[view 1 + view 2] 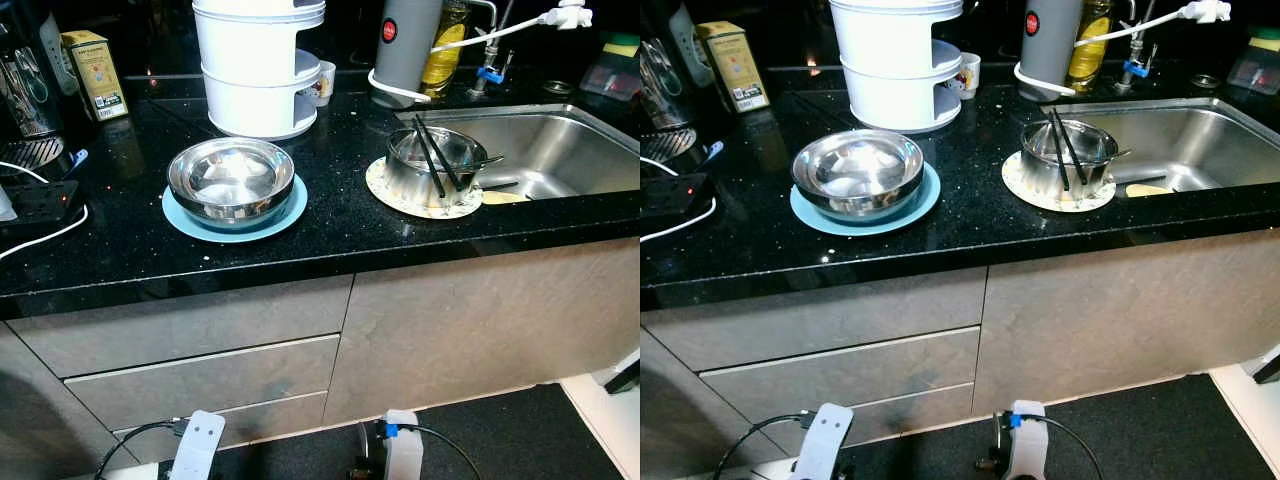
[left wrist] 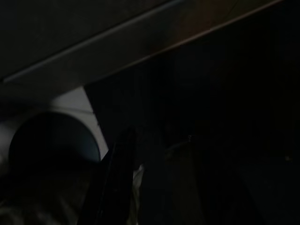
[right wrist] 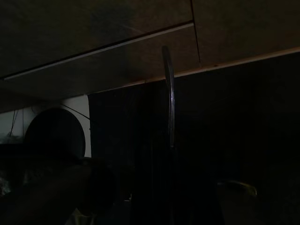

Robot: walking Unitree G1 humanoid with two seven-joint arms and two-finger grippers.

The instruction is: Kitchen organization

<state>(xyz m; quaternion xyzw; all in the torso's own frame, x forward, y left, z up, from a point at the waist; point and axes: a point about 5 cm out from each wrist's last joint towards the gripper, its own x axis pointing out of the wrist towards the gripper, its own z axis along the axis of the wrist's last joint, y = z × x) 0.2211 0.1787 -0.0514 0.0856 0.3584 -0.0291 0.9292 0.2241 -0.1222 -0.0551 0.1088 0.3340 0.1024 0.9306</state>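
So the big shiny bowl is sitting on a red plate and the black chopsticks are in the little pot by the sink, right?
Almost. The plate under the big shiny bowl is light blue, not red; the left eye view shows it. The black chopsticks do lie in the little pot by the sink.

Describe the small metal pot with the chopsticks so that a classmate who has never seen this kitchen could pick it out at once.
Find the steel sink set in the black countertop. Just beside the sink's near corner sits a pale patterned round plate, and the small metal pot stands on it. Unlike the wide steel bowl on the blue plate nearby, it has black chopsticks resting across it.
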